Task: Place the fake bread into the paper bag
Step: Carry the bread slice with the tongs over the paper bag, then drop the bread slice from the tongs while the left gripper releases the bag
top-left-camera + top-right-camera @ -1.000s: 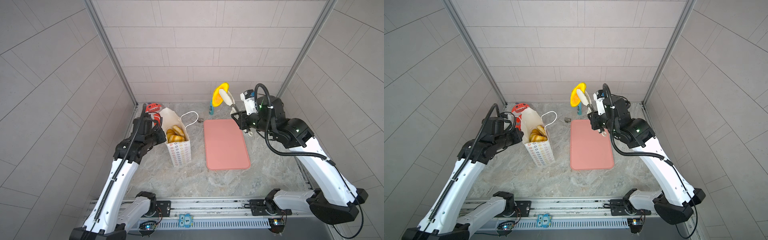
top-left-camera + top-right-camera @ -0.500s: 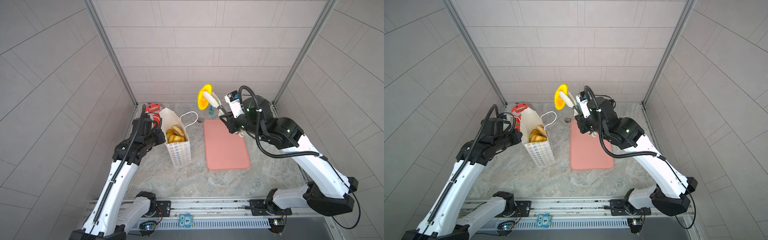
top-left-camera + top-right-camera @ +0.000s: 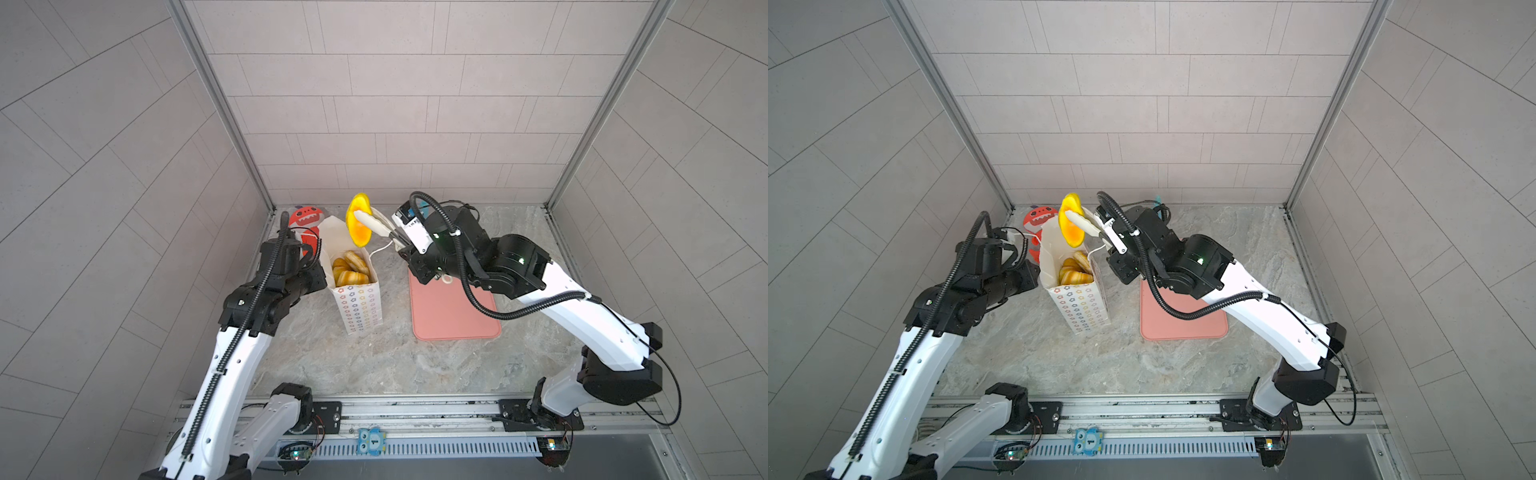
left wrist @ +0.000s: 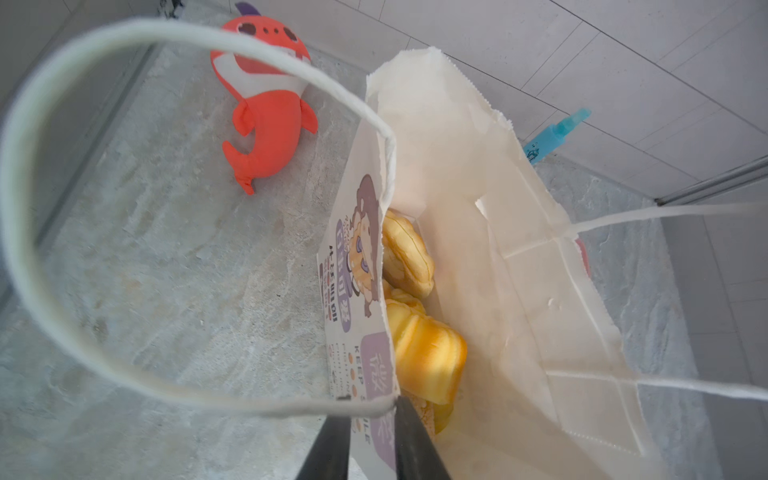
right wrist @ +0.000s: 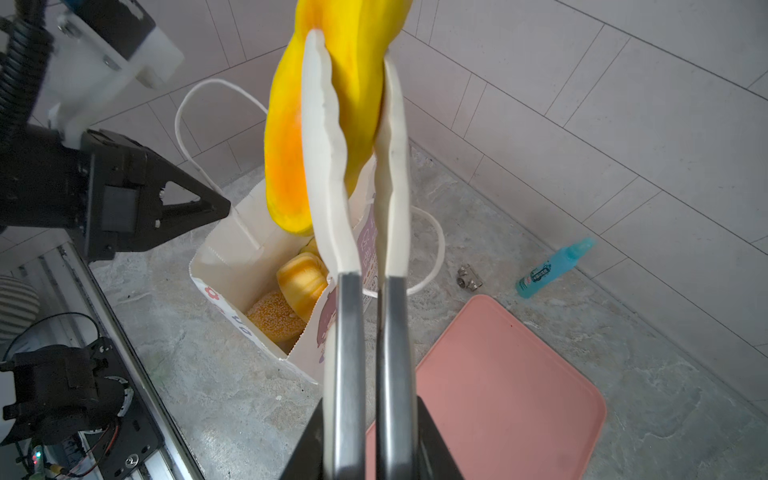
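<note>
The white paper bag [image 3: 359, 307] [image 3: 1086, 307] stands open with several golden fake bread pieces [image 3: 351, 270] [image 4: 424, 353] [image 5: 299, 278] inside. My right gripper [image 5: 370, 415] [image 3: 405, 245] is shut on a pair of tongs [image 5: 324, 166] [image 3: 380, 226]. The tongs' white tips pinch a yellow-orange bread piece [image 5: 286, 137] [image 3: 359, 220] [image 3: 1071, 224], held in the air above the bag's far rim. My left gripper [image 4: 370, 409] [image 3: 316, 276] straddles the bag's printed wall [image 4: 365, 257] at the rim, one finger inside and one outside, with a visible gap between them.
A red plush shark [image 3: 305, 218] [image 4: 266, 124] lies behind the bag in the back left corner. The pink tray [image 3: 453, 311] [image 5: 498, 395] lies flat to the bag's right. A blue bottle [image 5: 552, 268] and a small metal clip [image 5: 469, 278] sit near the back wall.
My right arm has swung left with the tongs and the bread, from above the tray's far end to over the bag's mouth. The left arm has stayed at the bag.
</note>
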Motion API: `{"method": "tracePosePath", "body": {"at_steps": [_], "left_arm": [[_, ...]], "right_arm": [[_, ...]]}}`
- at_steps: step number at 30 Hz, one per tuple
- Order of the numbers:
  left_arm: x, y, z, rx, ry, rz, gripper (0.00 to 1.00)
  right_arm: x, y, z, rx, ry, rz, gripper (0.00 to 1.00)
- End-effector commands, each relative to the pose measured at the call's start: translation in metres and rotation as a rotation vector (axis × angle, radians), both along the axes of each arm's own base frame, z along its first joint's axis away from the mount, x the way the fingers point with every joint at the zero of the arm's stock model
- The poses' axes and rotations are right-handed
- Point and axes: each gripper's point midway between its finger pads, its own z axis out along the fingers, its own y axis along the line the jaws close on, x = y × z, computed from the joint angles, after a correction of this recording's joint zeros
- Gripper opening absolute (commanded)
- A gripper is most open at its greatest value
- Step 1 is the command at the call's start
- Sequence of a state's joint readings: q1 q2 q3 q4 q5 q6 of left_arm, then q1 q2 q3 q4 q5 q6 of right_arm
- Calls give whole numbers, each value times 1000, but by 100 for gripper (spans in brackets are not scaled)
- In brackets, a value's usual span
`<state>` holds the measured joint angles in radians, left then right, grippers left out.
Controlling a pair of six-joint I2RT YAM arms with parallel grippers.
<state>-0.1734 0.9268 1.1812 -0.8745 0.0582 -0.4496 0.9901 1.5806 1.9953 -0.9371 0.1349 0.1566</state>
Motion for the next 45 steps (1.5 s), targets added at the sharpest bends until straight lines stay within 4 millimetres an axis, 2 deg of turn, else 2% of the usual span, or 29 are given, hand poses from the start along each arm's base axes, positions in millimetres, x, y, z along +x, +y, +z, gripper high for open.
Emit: {"method": "tracePosePath", "body": {"at_steps": [1,5,15,24,28,37,45], "left_arm": [[-9,14,18,51,-45,41,31],[-11,19,23,76,-52,51,39],[-13,35,31,125,-62,105,43],[-15,68,39,91,-77,239,43],[-9,83,35,33,-64,315,44],[15,92,13,-175,-59,387,45],[13,106,6,-240,-67,467,47]], "right_arm": [[-1,5,11,-20,-44,16,27],[-2,20,-3,-76,-28,44,26],[1,36,-24,-148,-5,53,26],[3,42,-46,-201,26,59,30],[3,43,-46,-196,27,61,35],[2,40,-40,-184,14,55,47],[0,35,-30,-153,-12,51,47]]}}
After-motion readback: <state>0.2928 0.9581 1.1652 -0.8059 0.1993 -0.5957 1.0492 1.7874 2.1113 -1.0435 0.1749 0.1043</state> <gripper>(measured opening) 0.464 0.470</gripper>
